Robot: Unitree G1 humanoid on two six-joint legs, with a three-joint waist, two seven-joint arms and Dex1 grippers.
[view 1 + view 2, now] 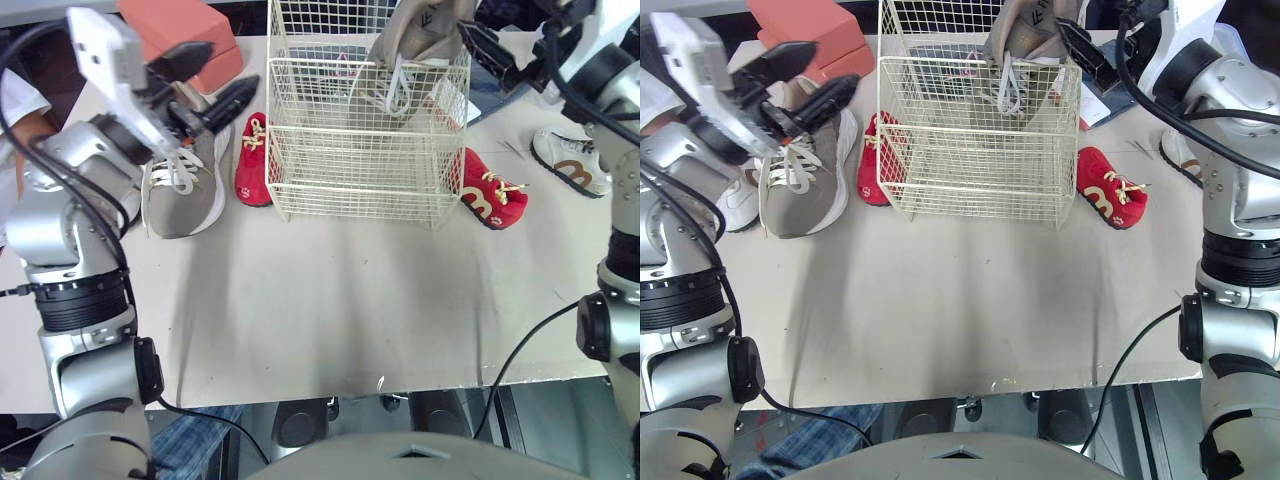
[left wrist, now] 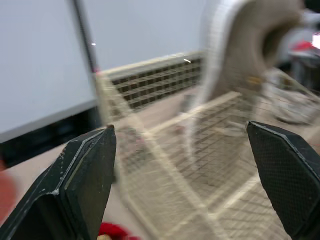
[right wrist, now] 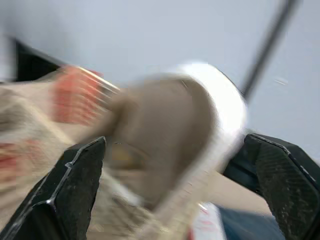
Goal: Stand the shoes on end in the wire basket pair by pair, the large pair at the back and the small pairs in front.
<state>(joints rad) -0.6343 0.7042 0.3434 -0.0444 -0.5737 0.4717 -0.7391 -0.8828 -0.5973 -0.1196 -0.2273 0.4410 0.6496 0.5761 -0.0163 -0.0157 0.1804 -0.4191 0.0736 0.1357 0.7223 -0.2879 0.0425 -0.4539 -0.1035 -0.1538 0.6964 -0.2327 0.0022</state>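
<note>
A small mark is showing on the tongue of the large grey shoe [image 1: 420, 45], too small to read. This shoe is standing on end at the back right of the wire basket [image 1: 350, 170]. The right gripper [image 3: 176, 142] is drawing away from its heel with both fingers spread wide.

The left gripper [image 2: 181, 129] is also spread wide and holding nothing. It is hovering over the second grey shoe [image 1: 185, 195], which is lying on the table [image 1: 330, 300] left of the basket.

One red shoe [image 1: 252, 160] is touching the basket's left wall and another red shoe [image 1: 490, 195] is lying beside its right wall. A white shoe [image 1: 570, 160] with a brown m-like mark is lying near the right edge. A pink box [image 1: 185, 35] is standing behind the left gripper. A wide bare part of the table is lying between the basket and the near edge.
</note>
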